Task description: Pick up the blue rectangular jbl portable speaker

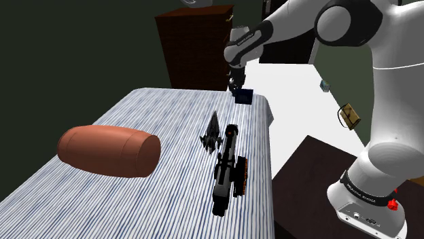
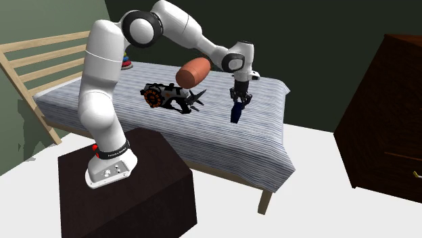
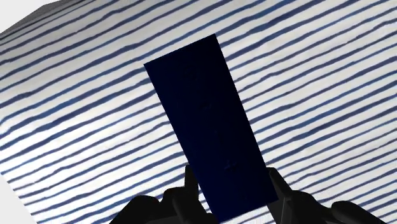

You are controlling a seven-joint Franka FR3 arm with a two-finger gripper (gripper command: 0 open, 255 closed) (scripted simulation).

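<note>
The speaker [image 3: 207, 121] is one flat, plain rectangular block, so deep a navy that it reads almost black, with no markings that can be made out. It sits over the bed's [image 2: 270, 142] far corner in the shoulder view, near the foot end and close to the edge, standing upright in the second exterior view. Whether its lower end touches the bed's cover cannot be told.

The gripper [image 3: 232, 175] comes down on it from above. The two black fingers [image 3: 189, 188] are parted only by the block's thickness and press against its near end from either side, clasping it.

The bed has a cover with thin blue and white stripes. Four other things lie on it: one small coloured stacking-ring toy by the headboard, one reddish-brown cylindrical bolster [image 1: 109, 151] towards its head end, one black wheeled toy [image 1: 230, 170] with orange wheel hubs in its middle, and one small dark spiky figure [image 1: 213, 132] touching that toy. One dark wooden dresser [image 2: 392, 115] stands beyond the bed's foot, well apart.
</note>
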